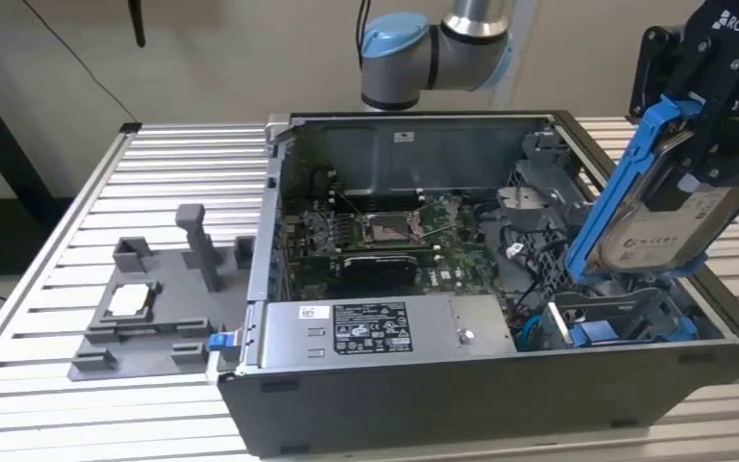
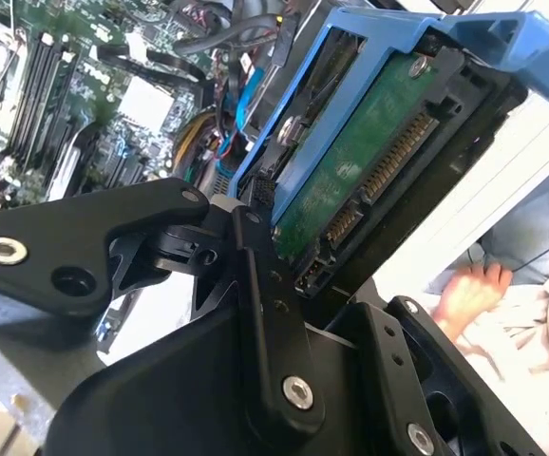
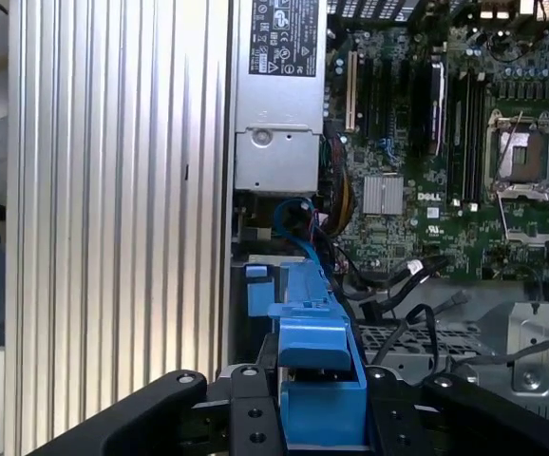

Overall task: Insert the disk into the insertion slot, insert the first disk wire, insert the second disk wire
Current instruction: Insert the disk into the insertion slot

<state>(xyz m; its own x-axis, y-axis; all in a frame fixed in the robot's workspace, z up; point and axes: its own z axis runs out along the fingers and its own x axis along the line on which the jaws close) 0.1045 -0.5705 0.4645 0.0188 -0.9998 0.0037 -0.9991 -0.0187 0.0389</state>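
**Disk held at a slant over the drive bay**

The tool (image 1: 693, 159) is clamped on the disk (image 1: 646, 226), a hard drive in a bright blue carrier, and grips it by its upper half. The disk leans with its top toward the exterior view's right. Its lower end is over the open computer case (image 1: 472, 414), just above the insertion slot (image 1: 639, 310). That slot is the dark bay with blue tabs at the case's front corner, on the exterior view's right. I can't tell whether the two touch.

In the second wrist view the disk's green circuit board (image 2: 369, 161) and connector row face the camera. A person's hand (image 2: 469, 290) shows beyond it.

The silver power supply (image 1: 369, 332) lies beside the slot, with the motherboard (image 1: 383, 231) behind it. The case stands on the slatted desk (image 1: 177, 164), and a grey fixture (image 1: 151, 308) sits next to it on the exterior view's left.
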